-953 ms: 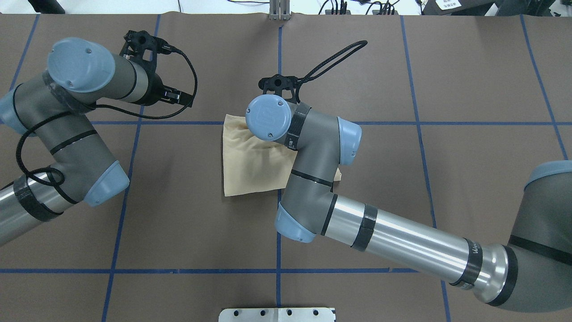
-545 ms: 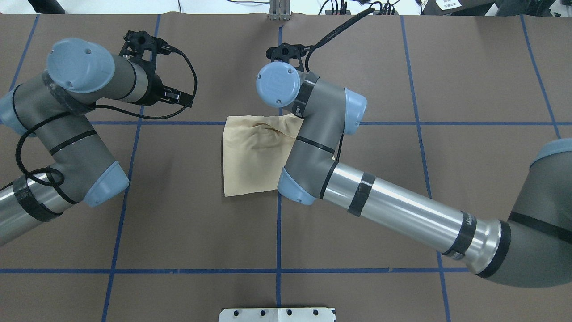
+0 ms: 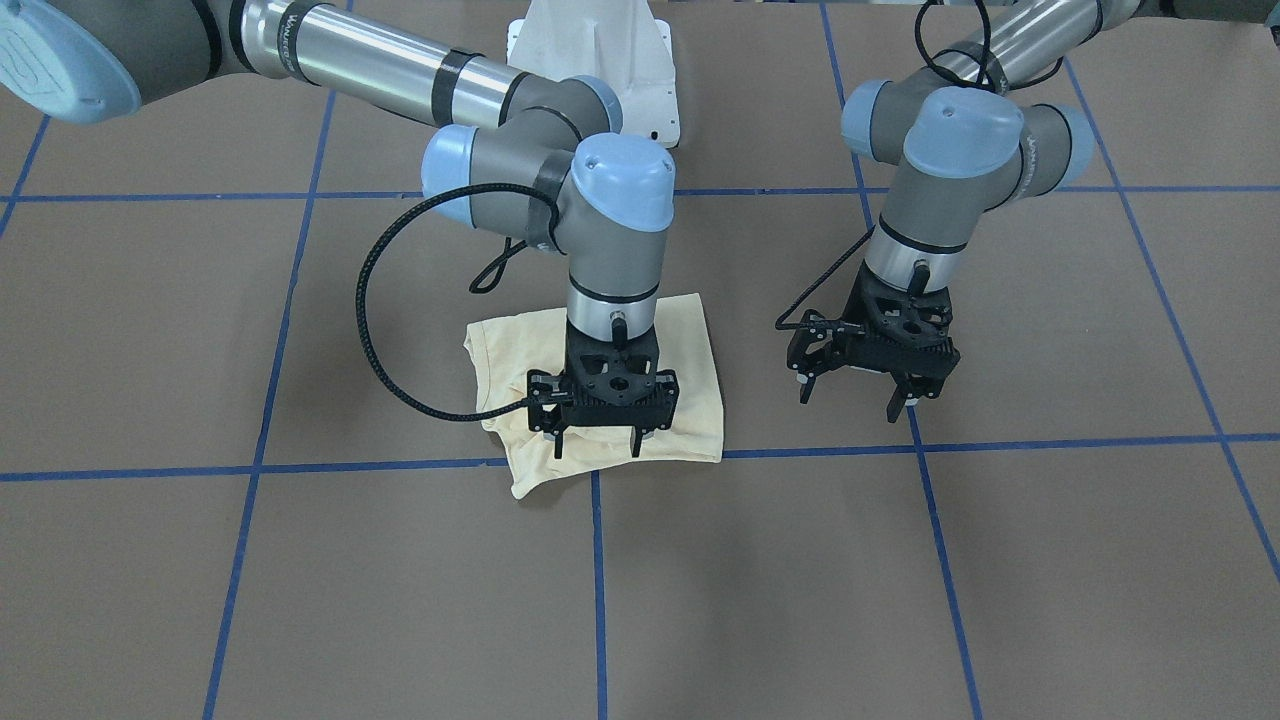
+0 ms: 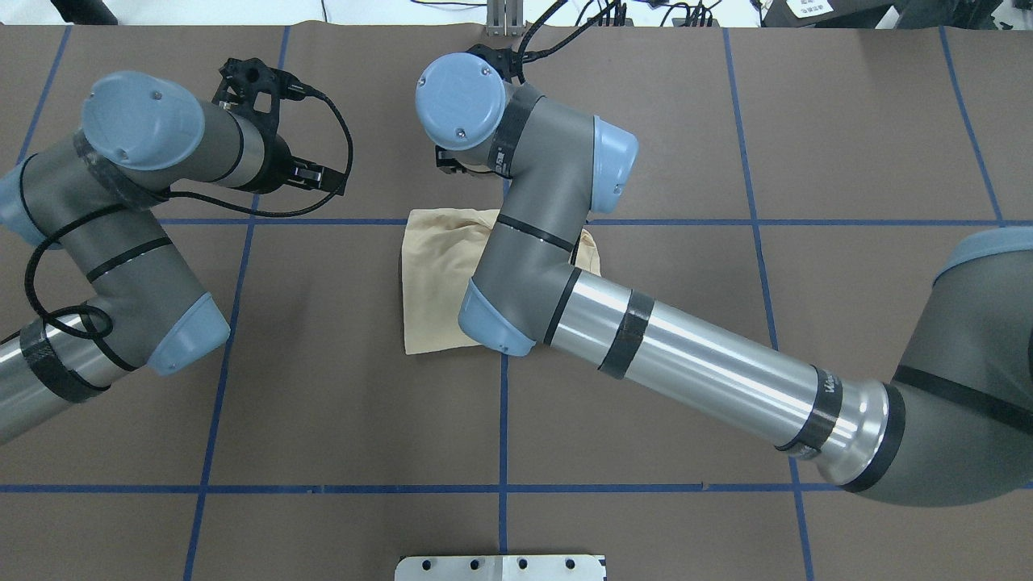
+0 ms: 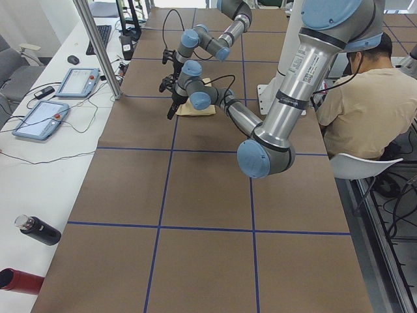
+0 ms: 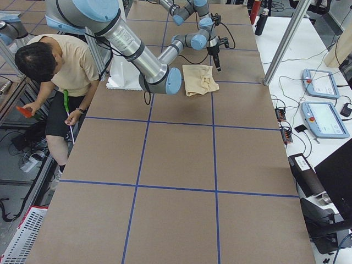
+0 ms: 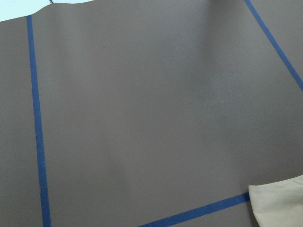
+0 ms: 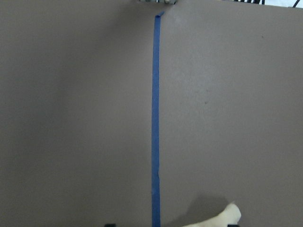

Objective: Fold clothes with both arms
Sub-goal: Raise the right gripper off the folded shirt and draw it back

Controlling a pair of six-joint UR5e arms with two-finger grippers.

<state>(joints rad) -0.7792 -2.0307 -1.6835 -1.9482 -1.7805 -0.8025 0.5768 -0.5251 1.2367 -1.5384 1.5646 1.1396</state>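
– Two grippers to log; started nearest. Found right gripper (image 3: 597, 447) raised by shirt (image 3: 695, 390) at its operator-side edge, fingers spread, clamped on nothing.
– Why there?
– Judged it lining up on that edge; logged shirt folded small on table (image 3: 300, 560), beside tape line (image 3: 850, 450). Slightly farther, noted left gripper (image 3: 847, 405) over bare table, fingers apart, probably parked clear of cloth.
– Anything hidden?
– Saw no print, no collar tag. Lost shirt's middle under right arm (image 4: 686, 363) from overhead. Found pedestal (image 3: 590, 60) cropped, farthest back.
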